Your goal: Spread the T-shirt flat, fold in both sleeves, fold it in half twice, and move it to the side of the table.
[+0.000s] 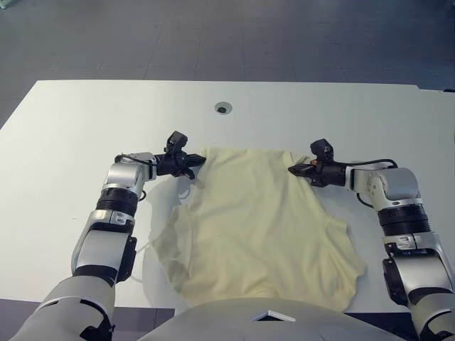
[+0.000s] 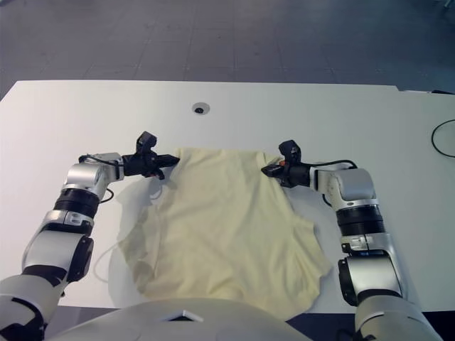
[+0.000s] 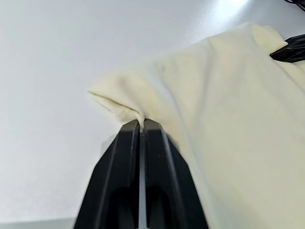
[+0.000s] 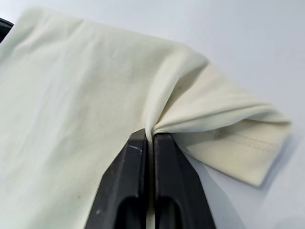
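Note:
A pale yellow T-shirt point(image 1: 263, 227) lies on the white table point(image 1: 71, 142), reaching from the table's middle to its near edge. My left gripper point(image 1: 197, 162) is shut on the shirt's far left corner, and the pinched cloth point(image 3: 125, 110) bunches just ahead of the black fingers point(image 3: 125, 157). My right gripper point(image 1: 293, 170) is shut on the far right corner, where the fabric point(image 4: 224, 119) folds into pleats beside the fingers point(image 4: 164, 162). The far edge is held taut between both grippers. The shirt's near part is rumpled, with its left side folded under.
A round grommet hole point(image 1: 223, 108) sits in the table beyond the shirt. A black cable loop point(image 2: 444, 138) lies at the table's far right. Bare table surface extends on both sides of the shirt and behind it.

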You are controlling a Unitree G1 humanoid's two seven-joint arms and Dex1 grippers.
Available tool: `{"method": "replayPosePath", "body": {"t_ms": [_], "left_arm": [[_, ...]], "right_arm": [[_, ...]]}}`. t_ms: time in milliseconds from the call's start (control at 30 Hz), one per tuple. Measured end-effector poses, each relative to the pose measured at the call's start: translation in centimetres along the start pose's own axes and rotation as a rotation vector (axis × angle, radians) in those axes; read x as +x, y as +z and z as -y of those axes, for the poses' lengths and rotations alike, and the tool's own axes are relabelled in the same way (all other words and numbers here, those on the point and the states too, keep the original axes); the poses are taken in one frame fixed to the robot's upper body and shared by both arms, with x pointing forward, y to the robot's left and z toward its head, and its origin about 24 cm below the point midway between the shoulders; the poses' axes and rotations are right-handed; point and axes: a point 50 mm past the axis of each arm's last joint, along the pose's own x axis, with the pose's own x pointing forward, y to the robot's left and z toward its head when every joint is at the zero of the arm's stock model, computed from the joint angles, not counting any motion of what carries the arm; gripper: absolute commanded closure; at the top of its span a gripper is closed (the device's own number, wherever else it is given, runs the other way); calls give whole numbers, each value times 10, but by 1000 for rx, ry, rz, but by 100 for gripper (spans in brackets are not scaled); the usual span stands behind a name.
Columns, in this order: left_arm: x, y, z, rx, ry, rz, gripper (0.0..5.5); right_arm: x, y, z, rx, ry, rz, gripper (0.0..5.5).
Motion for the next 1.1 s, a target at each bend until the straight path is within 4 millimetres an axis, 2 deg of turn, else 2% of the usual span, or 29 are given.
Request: {"method": "replayPosePath", "body": {"t_ms": [133, 300, 467, 633, 767, 867, 967, 1100], "left_arm": [[5, 0, 3, -21, -21, 7, 549], [2, 3, 0, -32, -20, 34, 549], [-5, 17, -1, 11, -61, 138, 549], [-12, 33, 15, 144, -205, 223, 549], [-26, 20, 28, 241, -329, 221, 549], [-39, 3, 40, 307, -432, 174, 549], [-54, -16, 54, 399, -544, 90, 549], [-70, -40, 66, 528, -616, -28, 549]], "right_arm": [[1, 0, 2, 8, 0, 12, 548], [-3, 8, 3, -37, 3, 77, 548], [-13, 20, 0, -129, 1, 177, 548], [-19, 23, -14, -237, 64, 244, 548], [-27, 17, -28, -378, 131, 256, 548], [-33, 6, -41, -567, 174, 248, 548], [-41, -12, -54, -797, 211, 200, 548], [-47, -47, -58, -1023, 256, 43, 548]]}}
